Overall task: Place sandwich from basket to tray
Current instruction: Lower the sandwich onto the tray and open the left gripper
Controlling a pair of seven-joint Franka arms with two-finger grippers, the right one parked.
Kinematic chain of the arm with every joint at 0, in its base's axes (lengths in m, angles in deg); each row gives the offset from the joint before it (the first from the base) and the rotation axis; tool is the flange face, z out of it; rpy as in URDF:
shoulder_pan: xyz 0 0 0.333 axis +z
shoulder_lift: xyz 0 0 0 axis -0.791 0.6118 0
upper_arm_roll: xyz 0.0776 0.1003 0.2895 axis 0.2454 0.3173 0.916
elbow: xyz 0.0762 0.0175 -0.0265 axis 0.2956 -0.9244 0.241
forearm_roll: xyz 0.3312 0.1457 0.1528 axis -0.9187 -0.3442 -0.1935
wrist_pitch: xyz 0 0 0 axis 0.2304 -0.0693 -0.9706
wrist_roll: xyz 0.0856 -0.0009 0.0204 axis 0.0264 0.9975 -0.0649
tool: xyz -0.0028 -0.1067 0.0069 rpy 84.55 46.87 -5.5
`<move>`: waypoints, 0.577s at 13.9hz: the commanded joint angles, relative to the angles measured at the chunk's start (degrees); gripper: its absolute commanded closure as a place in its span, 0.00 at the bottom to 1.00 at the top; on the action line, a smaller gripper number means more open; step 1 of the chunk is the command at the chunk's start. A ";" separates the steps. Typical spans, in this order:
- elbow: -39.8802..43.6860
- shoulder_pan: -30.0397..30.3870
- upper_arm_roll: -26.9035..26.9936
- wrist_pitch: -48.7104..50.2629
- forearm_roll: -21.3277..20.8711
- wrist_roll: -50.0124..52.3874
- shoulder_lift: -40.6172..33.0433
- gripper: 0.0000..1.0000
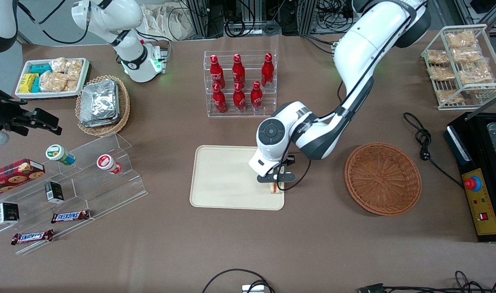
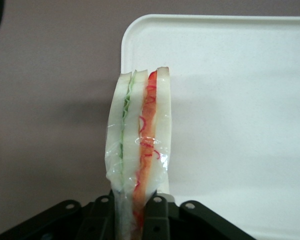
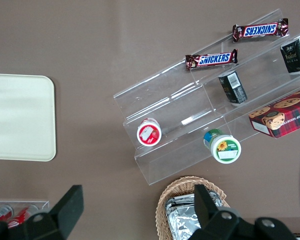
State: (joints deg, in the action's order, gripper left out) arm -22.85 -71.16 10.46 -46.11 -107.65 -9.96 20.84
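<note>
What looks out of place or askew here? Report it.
Little stands out: the gripper holds the plastic-wrapped triangular white-bread sandwich at the cream rectangular plastic tray's corner, near its rim. The round reddish-brown wicker basket sits empty.

Layout: the gripper [image 1: 276,182] is over the tray [image 1: 223,179] at its corner nearest the basket [image 1: 382,178], its fingers [image 2: 157,215] clamping the sandwich [image 2: 139,155]. The basket lies beside the tray, toward the working arm's end; a bottle rack [image 1: 240,83] stands farther from the camera.

High front view over the whole table, both wrist views looking straight down, all sharing the tray [image 1: 227,179].
</note>
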 commanded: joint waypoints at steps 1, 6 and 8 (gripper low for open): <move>2.52 -0.72 0.01 0.00 -1.99 -0.02 2.00 0.69; 2.52 -2.04 0.10 -1.75 -3.13 0.95 3.67 0.63; 2.52 -2.04 0.10 -1.84 -3.22 0.95 3.76 0.26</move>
State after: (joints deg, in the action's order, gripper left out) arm -22.65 -72.44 10.35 -48.19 -109.68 -9.87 23.36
